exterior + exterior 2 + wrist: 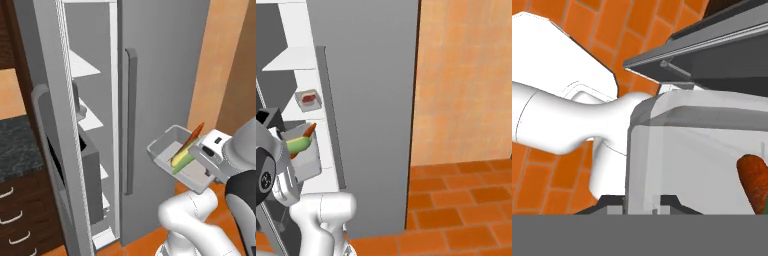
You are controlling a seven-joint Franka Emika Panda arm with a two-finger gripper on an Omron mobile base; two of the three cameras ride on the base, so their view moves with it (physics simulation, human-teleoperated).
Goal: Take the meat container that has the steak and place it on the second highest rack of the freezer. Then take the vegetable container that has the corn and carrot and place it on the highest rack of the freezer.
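My gripper [203, 166] is shut on the near rim of the clear vegetable container [172, 152]. It holds the container in the air before the fridge's closed right door. Inside lie the yellow-green corn [182, 158] and the orange carrot [194, 136], also seen in the right base view as corn [298, 144] and carrot [310, 130]. The hand view shows the container wall [687, 165] close up, with the carrot [754, 182] at right. The freezer [92, 45] stands open at left. The meat container with the steak [308, 99] rests on the second highest rack [312, 112], below the highest rack [291, 59].
The open freezer door [52, 125] with its bins juts toward me at left. The closed right door carries a long vertical handle [130, 120]. A dark counter with drawers [15, 150] lies far left. Orange tile floor [456, 200] and an orange wall [466, 80] are at right.
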